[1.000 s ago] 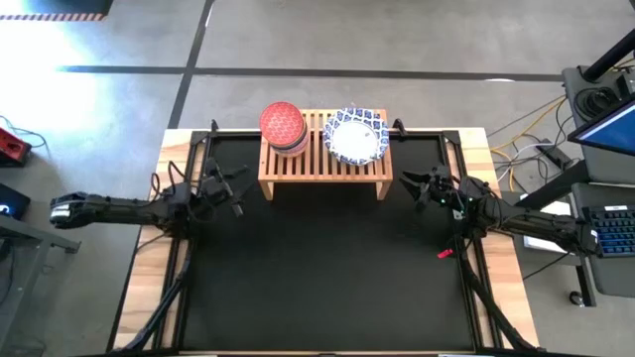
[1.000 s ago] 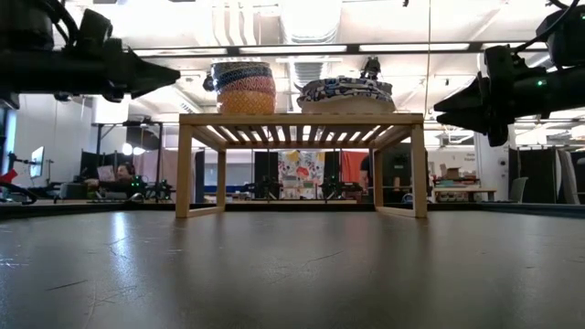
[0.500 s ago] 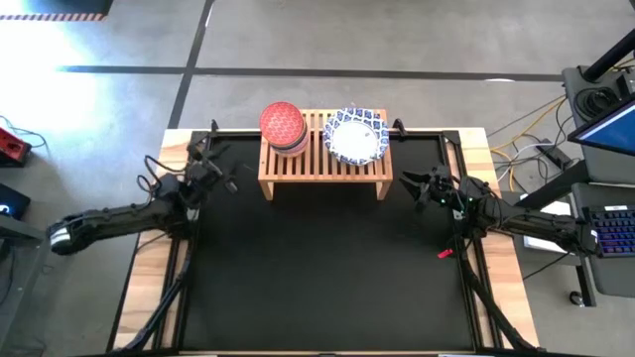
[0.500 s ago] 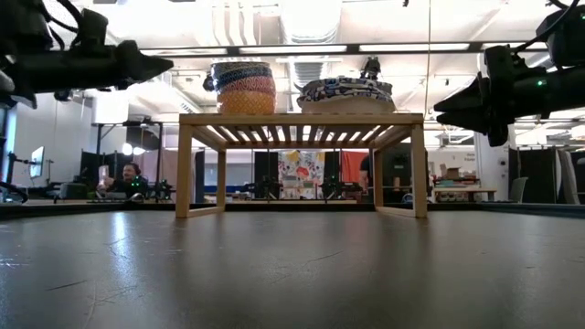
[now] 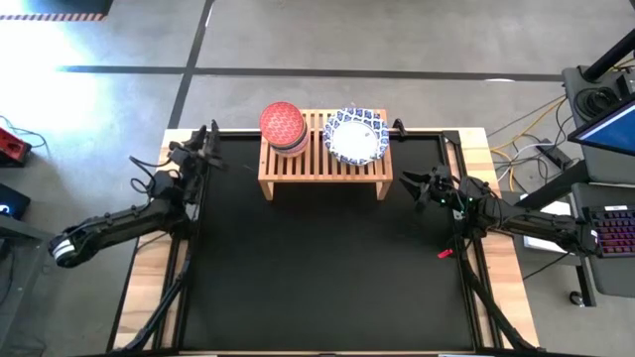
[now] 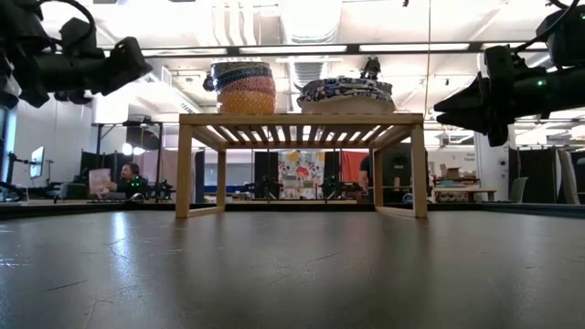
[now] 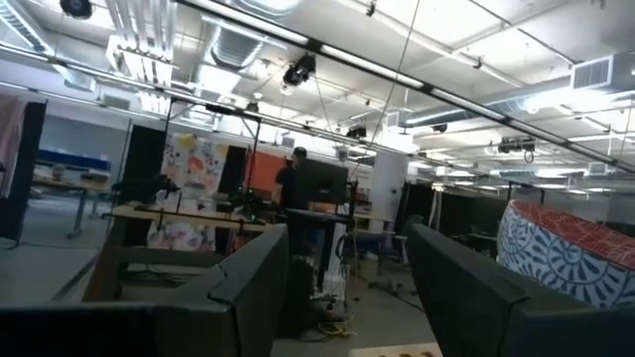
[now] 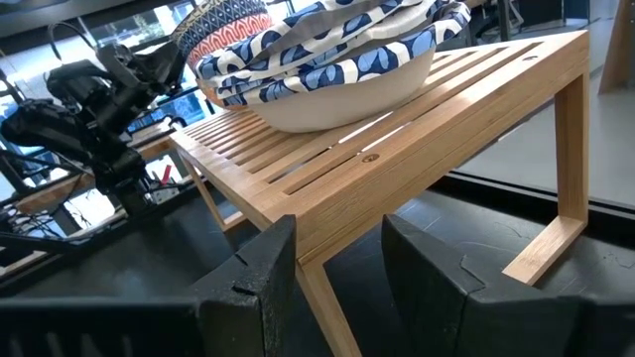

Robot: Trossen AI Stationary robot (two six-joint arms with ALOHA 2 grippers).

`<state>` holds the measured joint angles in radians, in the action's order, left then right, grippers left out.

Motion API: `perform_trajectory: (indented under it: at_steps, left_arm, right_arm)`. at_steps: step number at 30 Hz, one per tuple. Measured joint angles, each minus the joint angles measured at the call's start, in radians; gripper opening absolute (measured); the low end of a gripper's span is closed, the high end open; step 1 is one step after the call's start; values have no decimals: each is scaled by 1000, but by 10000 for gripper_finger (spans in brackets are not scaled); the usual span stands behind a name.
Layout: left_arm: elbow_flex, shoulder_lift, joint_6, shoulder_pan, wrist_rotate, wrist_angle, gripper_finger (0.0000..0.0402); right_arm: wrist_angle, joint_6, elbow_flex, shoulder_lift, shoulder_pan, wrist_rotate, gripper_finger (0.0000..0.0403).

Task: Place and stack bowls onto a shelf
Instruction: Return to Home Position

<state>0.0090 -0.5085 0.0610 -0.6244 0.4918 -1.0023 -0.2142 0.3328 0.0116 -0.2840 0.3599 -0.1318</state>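
The light-wood shelf (image 5: 324, 164) stands at the table's far middle. On its slatted top rest a stack of smaller bowls with a red one on top (image 5: 283, 126) at the left and a stack of wide white, blue-patterned bowls (image 5: 355, 137) at the right. Both stacks also show in the low view (image 6: 243, 88) (image 6: 345, 91). My left gripper (image 5: 211, 136) is open and empty near the table's far left corner. My right gripper (image 5: 418, 185) is open and empty, just right of the shelf's right leg.
The black mat (image 5: 317, 268) spreads in front of the shelf. The table's wooden rim (image 5: 149, 268) runs along both sides. A small red thing (image 5: 444, 253) lies by the right arm. A desk with a keyboard (image 5: 610, 233) stands off the table's right.
My left gripper has swung from beside the shelf's left leg toward the table's far left corner, turning to point at the far edge. The bowls and shelf have not moved.
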Motion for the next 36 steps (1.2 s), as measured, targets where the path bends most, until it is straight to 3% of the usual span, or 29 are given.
perform_trajectory:
  at_steps: [10,23,36]
  left_arm:
    - [0,2,4,5,1,15,193]
    - [0,333,4,8,-4,499,193]
    - [0,509,4,9,-4,727,193]
  right_arm:
    - [0,0,0,0,0,0,139]
    - [0,0,0,0,0,0,139]
    - [0,0,0,0,0,0,139]
